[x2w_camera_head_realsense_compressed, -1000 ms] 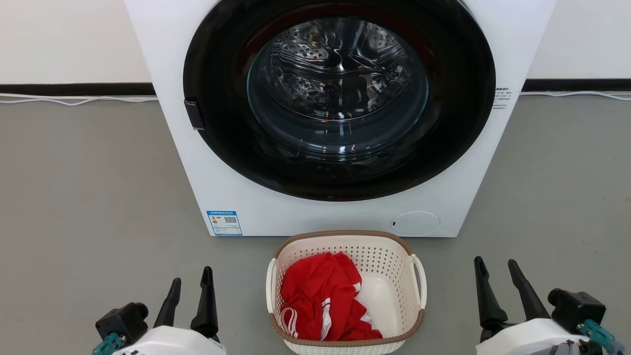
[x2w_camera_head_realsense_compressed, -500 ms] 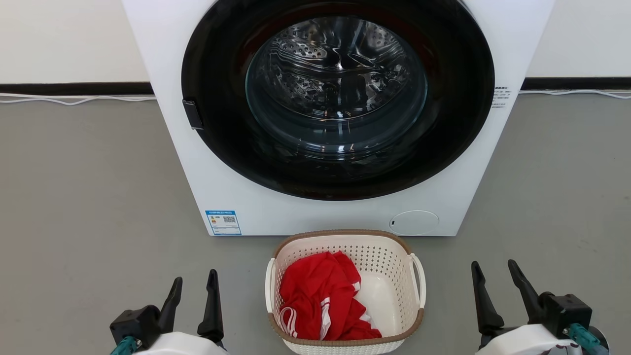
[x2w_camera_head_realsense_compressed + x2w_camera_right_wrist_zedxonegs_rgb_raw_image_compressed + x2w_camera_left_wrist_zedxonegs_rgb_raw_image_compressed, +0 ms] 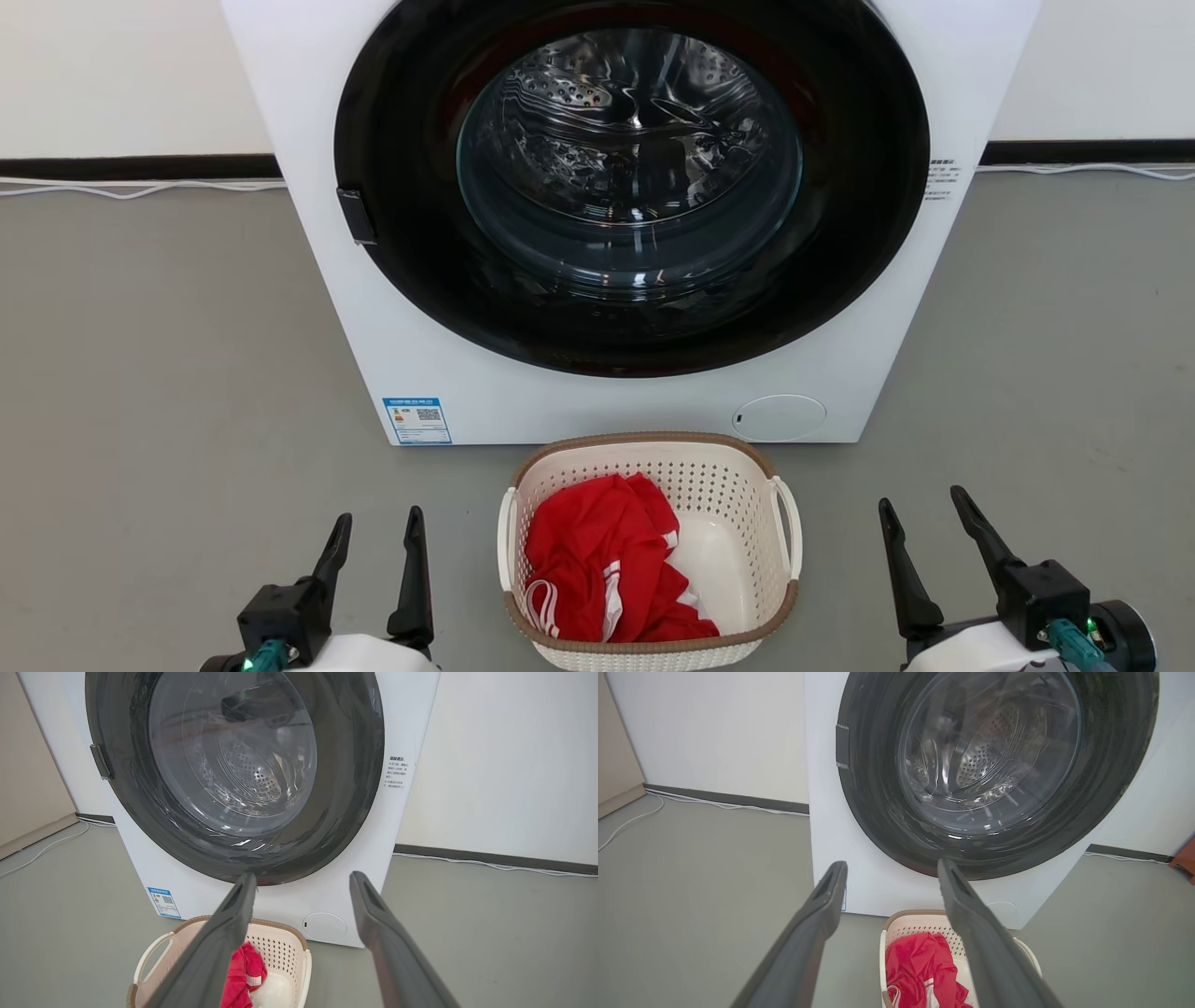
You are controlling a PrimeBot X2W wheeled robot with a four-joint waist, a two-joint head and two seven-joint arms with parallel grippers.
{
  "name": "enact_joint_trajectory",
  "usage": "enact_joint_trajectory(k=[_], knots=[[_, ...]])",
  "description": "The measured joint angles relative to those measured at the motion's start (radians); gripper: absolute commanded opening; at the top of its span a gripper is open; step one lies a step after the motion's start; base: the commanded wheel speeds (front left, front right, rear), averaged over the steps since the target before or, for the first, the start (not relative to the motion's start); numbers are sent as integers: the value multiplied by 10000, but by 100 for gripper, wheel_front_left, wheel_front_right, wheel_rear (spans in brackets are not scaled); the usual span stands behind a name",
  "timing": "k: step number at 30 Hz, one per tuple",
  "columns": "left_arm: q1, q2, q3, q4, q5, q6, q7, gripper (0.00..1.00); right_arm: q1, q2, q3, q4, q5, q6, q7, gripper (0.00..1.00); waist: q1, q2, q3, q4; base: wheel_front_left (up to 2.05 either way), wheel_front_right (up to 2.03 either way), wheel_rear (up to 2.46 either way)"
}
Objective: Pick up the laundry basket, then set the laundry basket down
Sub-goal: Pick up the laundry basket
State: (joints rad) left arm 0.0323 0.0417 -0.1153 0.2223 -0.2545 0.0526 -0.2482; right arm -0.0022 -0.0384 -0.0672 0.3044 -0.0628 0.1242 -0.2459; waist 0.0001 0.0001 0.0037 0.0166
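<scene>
Head camera: high, tilted forward and down. I get the washing machine (image 3: 607, 411) front-on and near, with the laundry basket (image 3: 644, 437) at bottom centre. Left wrist camera: low, looking along the left gripper (image 3: 891, 863) from the basket's left, facing the door (image 3: 864, 793). Right wrist camera: the same along the right gripper (image 3: 303, 875), from the basket's right. All three share door and basket.

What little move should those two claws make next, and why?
Probably swing both inward toward the side handles of the laundry basket. The left gripper and right gripper hover open, well apart from the basket, which sits ungripped on the floor between them with a red garment inside.
</scene>
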Motion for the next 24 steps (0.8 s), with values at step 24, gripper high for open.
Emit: enact_joint_trajectory(k=[24], knots=[[-40, 12, -121, 71, 94, -4, -31, 100, -176, -21, -226, 376, 33, 4, -21, 100, 0, 0, 514, -3, 0, 0, 0]])
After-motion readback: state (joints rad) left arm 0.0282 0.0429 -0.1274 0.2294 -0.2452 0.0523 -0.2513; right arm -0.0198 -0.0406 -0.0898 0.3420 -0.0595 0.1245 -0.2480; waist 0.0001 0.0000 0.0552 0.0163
